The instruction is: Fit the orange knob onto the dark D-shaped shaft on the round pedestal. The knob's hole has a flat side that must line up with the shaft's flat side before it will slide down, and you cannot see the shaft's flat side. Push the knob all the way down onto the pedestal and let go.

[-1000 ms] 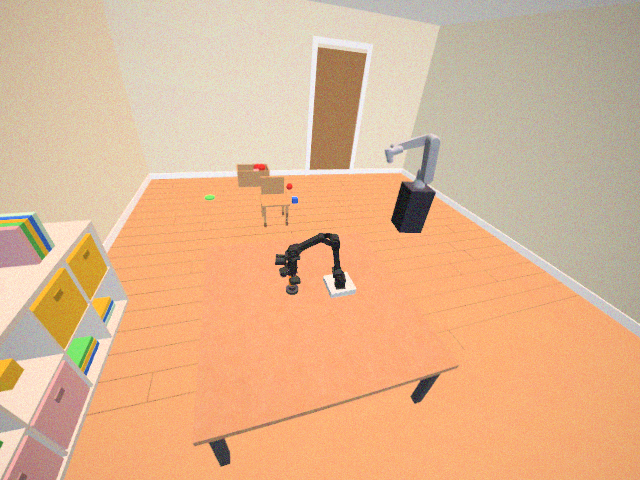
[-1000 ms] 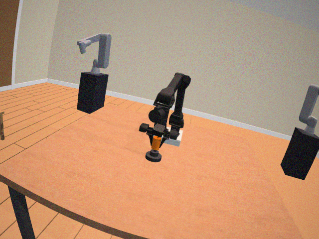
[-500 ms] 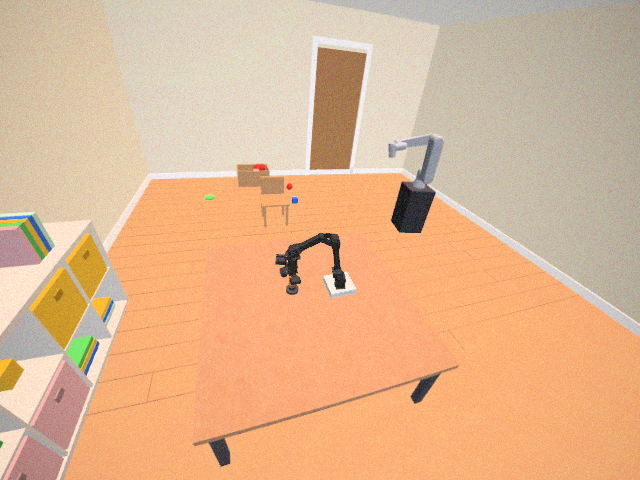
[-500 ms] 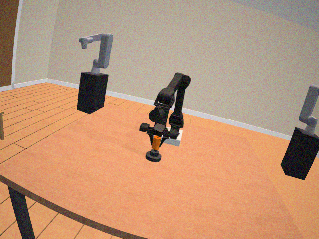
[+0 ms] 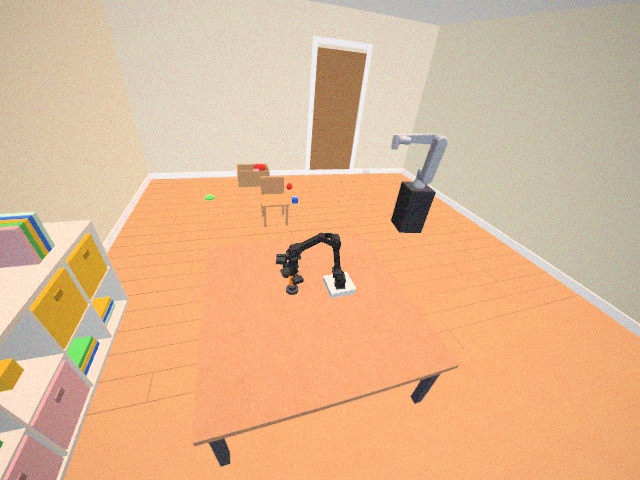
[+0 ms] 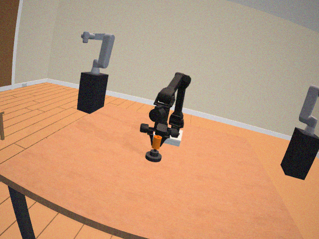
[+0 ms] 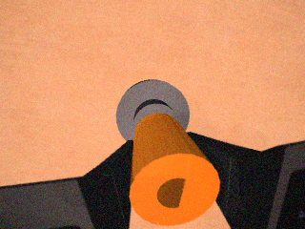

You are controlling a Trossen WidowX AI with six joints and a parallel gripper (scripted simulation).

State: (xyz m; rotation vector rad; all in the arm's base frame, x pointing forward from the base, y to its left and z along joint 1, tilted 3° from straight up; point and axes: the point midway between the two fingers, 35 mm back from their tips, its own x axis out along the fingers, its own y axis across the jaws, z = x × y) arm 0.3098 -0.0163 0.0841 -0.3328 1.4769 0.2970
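Observation:
The orange knob (image 5: 291,282) (image 6: 157,142) (image 7: 174,191) is held nearly upright over the round dark pedestal (image 5: 292,290) (image 6: 153,157) (image 7: 128,107). My gripper (image 6: 157,144) (image 7: 159,141) is shut on the knob, with a finger on either side. In the exterior view a short piece of the dark shaft (image 6: 155,150) shows between the knob's lower end and the pedestal's raised step, so the knob is not down on the pedestal. In the wrist view the D-shaped hole shows in the knob's top, its flat side toward the right. The shaft's flat side is hidden.
The arm's base stands on a white block (image 5: 333,290) (image 6: 175,142) beside the pedestal, on the wooden table (image 5: 310,351) (image 6: 180,195). Grey arms on black stands (image 5: 412,207) (image 6: 92,92), a chair and a shelf unit are away from the table.

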